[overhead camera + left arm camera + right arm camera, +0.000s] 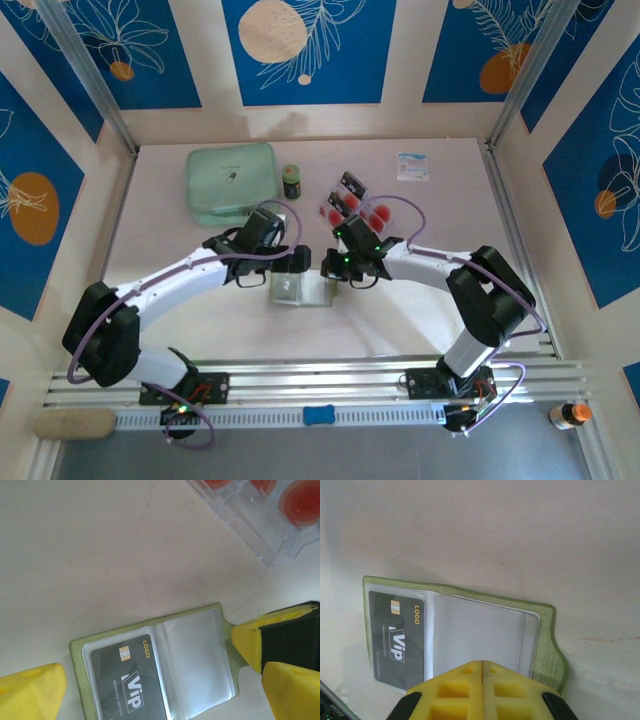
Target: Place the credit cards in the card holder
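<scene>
1. The right gripper [482,675] is sitting fully shut, its yellow fingers [455,692] pressed together with nothing between them. Its tip is at the right end of the card holder [465,630]. I cannot tell whether it is pressing down or only hovering.
2. The left gripper [161,692] is hanging spread as wide as it goes and is gripping nothing, with its fingers [30,692] straddling the holder end to end.
3. The holder is lying opened flat on the table [530,530] between the two grippers, sleeves up. A black VIP card [397,640] is filling one pocket, and the empty sleeve [480,635] beside it is showing clear.
4. Red round things [352,203] are sitting in the clear tray [250,525], just beyond the holder, and neither gripper is carrying a card.
5. Judging from this, the right tip is probably pinning the holder open. It is doing that best on the green border, clear of the sleeve mouth.
6. The spread left gripper looks better placed to fetch a card, pinching it by a short end and feeding it in at a low angle.
7. The risk is the holder sliding or folding shut once the pin lifts.
</scene>
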Tool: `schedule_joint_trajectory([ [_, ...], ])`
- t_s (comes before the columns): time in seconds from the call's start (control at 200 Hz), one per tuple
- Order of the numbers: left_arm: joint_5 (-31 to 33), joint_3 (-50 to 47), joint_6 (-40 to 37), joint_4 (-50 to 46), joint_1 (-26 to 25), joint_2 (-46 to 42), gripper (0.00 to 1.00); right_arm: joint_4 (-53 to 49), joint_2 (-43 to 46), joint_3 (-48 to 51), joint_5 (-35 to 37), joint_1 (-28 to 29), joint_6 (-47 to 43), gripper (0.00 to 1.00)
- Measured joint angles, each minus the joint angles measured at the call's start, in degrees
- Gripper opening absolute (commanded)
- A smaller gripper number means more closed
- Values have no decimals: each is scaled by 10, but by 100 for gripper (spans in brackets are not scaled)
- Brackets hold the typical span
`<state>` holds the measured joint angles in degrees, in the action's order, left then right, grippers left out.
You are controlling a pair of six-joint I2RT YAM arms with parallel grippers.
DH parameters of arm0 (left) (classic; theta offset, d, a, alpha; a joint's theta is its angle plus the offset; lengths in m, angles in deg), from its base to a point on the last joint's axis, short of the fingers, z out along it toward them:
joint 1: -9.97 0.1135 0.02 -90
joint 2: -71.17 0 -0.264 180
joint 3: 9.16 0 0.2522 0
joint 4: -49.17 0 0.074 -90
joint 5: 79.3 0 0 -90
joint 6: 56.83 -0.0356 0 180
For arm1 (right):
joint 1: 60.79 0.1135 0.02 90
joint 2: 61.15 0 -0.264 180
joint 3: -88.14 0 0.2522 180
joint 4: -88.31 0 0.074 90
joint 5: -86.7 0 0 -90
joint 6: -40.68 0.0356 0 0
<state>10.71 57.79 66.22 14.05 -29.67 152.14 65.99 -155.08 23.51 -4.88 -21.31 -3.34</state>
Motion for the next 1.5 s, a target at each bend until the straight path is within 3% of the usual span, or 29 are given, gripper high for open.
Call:
schedule_joint_trajectory([
  [0.62,8,-47,-13,30,-9,56,100,17,-86,-36,-31,10,-1,0],
  [1.5,28,-77,-31,58,-11,86,100,35,-91,-37,-45,14,12,0],
])
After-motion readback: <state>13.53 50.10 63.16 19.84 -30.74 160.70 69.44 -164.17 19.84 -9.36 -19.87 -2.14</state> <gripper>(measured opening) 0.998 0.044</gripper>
